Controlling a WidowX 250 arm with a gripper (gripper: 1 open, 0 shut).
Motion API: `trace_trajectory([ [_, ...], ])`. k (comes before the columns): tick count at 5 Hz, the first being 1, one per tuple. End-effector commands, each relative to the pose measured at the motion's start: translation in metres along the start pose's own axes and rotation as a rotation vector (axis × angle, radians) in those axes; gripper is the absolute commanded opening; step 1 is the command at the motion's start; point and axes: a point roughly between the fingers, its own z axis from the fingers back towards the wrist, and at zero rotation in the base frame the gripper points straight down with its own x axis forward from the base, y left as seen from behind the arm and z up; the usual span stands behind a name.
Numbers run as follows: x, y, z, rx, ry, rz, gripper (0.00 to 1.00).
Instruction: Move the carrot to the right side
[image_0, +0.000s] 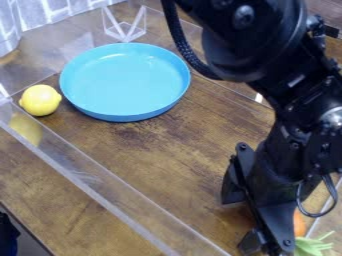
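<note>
Only a sliver of the carrot (302, 222) shows at the bottom right corner, orange, with its light green leaves (318, 246) just below. The black arm fills the right side and hides most of it. My gripper (274, 238) points down at the table's lower right edge, right against the carrot's left side. Its jaws stand wide, and I cannot tell whether the carrot lies between them or beside them.
A round blue plate (123, 80) lies at the upper left, and a yellow lemon (40, 99) sits beside its left rim. A clear plastic wall (94, 170) runs along the near left edge of the wooden table (160, 150).
</note>
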Motion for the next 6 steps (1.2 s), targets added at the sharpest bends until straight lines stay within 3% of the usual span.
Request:
trace_trajectory([
  [1, 0.005, -0.002, 0.001, 0.003, -0.004, 0.034, 1.0],
  [3, 0.005, 0.013, -0.003, 0.012, 0.014, 0.032, 1.0],
  [4, 0.017, 0.012, -0.004, 0.017, 0.029, 0.072, 0.0],
  [6, 0.039, 0.02, 0.008, 0.029, 0.049, 0.158, 0.0],
])
